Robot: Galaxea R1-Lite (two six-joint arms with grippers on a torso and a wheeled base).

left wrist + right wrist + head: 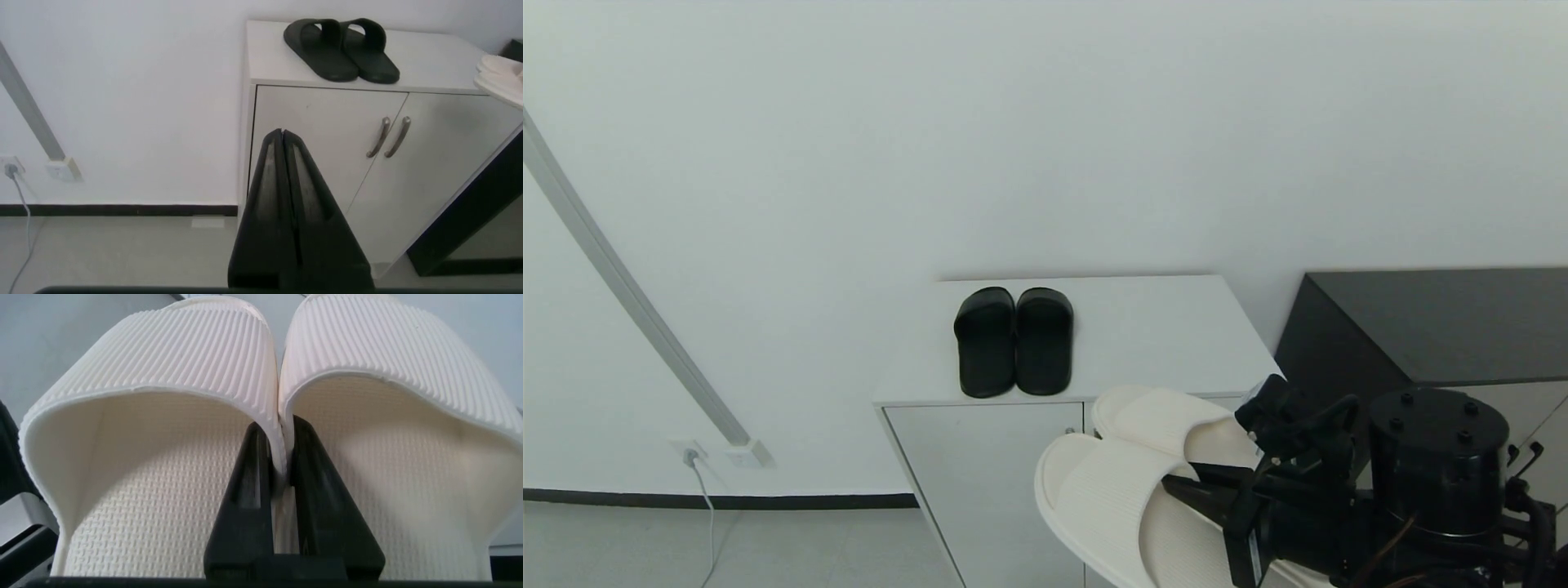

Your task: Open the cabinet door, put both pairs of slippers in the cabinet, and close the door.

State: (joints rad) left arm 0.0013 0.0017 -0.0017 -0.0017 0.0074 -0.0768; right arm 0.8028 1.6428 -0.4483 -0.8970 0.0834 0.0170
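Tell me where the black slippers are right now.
In the head view, the black slippers sit side by side on top of the white cabinet, left of centre.

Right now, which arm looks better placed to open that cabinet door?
Left. The left tool is empty, pressed shut, and faces the closed cabinet doors and their handles. The right tool is clamped on the white slippers, so it probably has nothing free to pull with.

No legible txt, labels or nos. anywhere; nothing readable.
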